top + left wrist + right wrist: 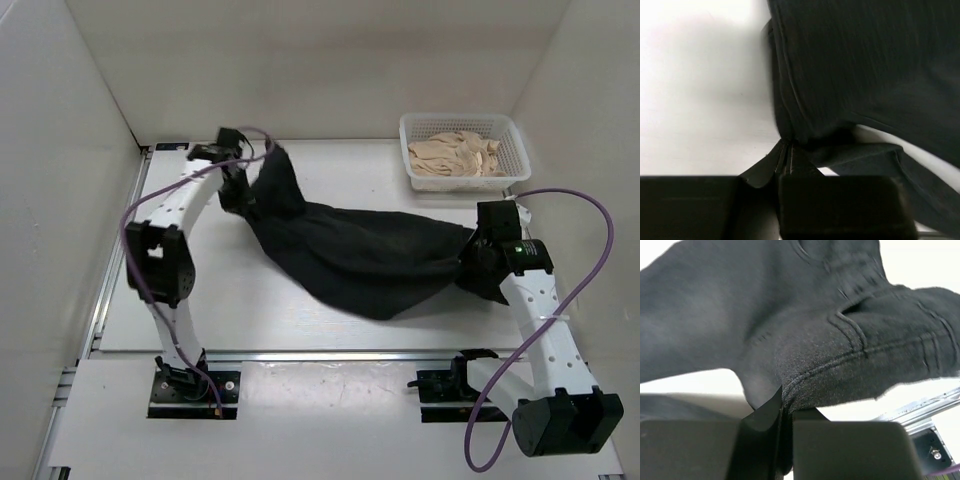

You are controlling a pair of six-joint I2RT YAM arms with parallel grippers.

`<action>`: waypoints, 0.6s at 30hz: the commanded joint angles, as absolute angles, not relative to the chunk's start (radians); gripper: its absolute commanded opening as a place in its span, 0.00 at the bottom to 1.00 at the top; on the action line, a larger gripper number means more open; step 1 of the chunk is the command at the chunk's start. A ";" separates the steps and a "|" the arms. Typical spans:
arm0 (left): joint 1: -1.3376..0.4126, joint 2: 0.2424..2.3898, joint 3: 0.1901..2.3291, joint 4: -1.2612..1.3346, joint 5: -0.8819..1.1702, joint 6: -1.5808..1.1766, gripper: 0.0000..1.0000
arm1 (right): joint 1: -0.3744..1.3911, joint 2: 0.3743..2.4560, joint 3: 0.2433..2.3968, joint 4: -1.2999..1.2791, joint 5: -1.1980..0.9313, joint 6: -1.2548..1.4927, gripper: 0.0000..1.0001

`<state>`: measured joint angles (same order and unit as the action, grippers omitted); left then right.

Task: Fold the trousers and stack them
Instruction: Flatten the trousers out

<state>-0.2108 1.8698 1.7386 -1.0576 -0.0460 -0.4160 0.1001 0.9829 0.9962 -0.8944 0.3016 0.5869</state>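
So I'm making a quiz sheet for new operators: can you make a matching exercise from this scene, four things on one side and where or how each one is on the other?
Things:
1. trousers
2. basket
3. left gripper
4. right gripper

Places or states:
a. far right corner of the table, holding beige clothes
b. shut on black cloth at the far left
c. stretched between the two arms
d. shut on black cloth at the right, in front of the basket

Pairs: 1-c, 2-a, 3-b, 4-d
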 commanded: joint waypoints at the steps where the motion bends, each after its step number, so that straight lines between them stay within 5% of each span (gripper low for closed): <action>1: -0.242 1.859 1.730 -1.086 -0.106 -0.402 0.10 | 0.100 0.950 1.025 -0.864 0.316 0.580 0.00; 12: -0.242 1.868 1.871 -1.135 -0.152 -0.422 0.10 | 0.091 0.982 1.097 -0.864 0.339 0.571 0.00; 18: -0.222 1.887 2.444 -1.220 -0.190 -0.431 0.10 | 0.091 1.002 1.229 -0.864 0.351 0.571 0.00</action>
<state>-0.2379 1.9839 2.2219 -1.2205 -0.1322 -0.4236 0.0937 1.0119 1.1267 -0.9184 0.3122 0.5865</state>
